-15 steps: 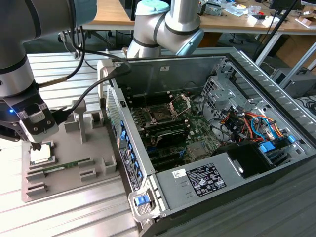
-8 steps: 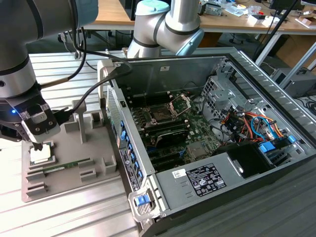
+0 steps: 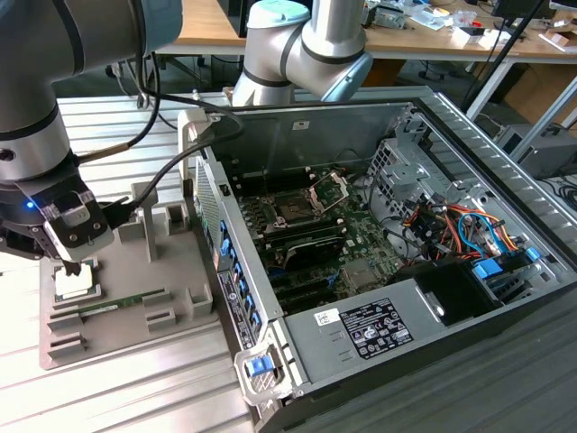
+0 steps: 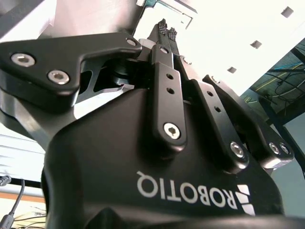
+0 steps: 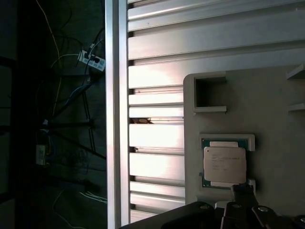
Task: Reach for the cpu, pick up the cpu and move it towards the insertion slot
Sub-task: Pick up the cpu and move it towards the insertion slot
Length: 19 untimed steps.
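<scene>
1. Holding my gripper point(image 3: 77, 264) pointed almost straight down, I am hanging low at the exterior view's left, with my wrist tilting slightly and my forearm point(image 3: 36, 99) rising steeply out of the top of the frame.
2. My pads point(image 4: 164, 25) are lying drawn together at the tip in the second wrist view, so the gripper point(image 4: 167, 28) is closed on itself and is not clasping the chip.
3. I am hovering just above the cpu point(image 3: 74, 284). In the first wrist view one dark finger point(image 5: 242, 192) is sitting just beside the near edge of the cpu point(image 5: 224, 164); whether it is touching, I cannot tell.
4. The chip is lying flat, silvery face up, in a square recess of the grey tray point(image 3: 135, 266), near the tray's corner point(image 5: 276, 119).
5. A thin green memory stick point(image 3: 122, 304) is resting in the same tray, just beside the chip.
6. The tray is sitting on a slatted aluminium table point(image 3: 117, 397), whose ribs point(image 5: 152, 71) are running past the tray's edge.
7. Black cables point(image 3: 171, 171) are trailing from my wrist towards the open computer case point(image 3: 315, 117), which is standing on the exterior view's right.
8. Inside it, well apart from me, the insertion slot point(image 3: 293, 209) is lying dark on the board, with its metal bracket point(image 3: 329, 189) standing hinged open beside it.
</scene>
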Each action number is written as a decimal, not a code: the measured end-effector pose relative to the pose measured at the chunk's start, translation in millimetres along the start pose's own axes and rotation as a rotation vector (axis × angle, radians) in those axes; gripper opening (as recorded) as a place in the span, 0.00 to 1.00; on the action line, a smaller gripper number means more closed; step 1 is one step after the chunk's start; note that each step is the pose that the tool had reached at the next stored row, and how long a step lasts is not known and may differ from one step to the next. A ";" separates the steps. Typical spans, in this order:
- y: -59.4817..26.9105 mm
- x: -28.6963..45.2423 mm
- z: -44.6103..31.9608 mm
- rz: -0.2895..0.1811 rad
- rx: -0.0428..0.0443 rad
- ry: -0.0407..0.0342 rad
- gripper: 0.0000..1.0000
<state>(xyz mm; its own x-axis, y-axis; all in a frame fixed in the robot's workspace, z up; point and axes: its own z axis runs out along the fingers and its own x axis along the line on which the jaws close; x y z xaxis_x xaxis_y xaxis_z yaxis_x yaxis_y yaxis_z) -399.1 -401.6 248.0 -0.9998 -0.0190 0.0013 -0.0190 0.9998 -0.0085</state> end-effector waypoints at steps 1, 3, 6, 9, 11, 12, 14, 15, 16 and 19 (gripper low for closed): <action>0.0 -0.7 0.5 0.000 0.0000 0.0000 0.10; 0.0 -1.9 1.5 0.000 0.0003 0.0001 0.10; 0.0 -2.9 2.3 0.000 0.0004 0.0000 0.10; -0.1 -4.0 3.2 0.000 0.0006 0.0001 0.10; -0.1 -4.8 3.9 0.000 0.0008 0.0000 0.10; -0.1 -5.1 4.1 0.000 0.0007 0.0000 0.10; -0.1 -5.6 4.5 0.000 0.0009 0.0001 0.10; -0.1 -6.2 5.0 0.000 0.0010 0.0001 0.10; -0.1 -6.6 5.4 0.000 0.0011 0.0001 0.10; -0.1 -7.6 6.2 0.000 0.0012 0.0001 0.10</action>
<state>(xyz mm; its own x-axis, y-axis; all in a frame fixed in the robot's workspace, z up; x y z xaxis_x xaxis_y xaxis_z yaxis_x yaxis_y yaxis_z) -391.5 -401.7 241.9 -0.9998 -0.0191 0.0014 -0.0191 0.9998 -0.0097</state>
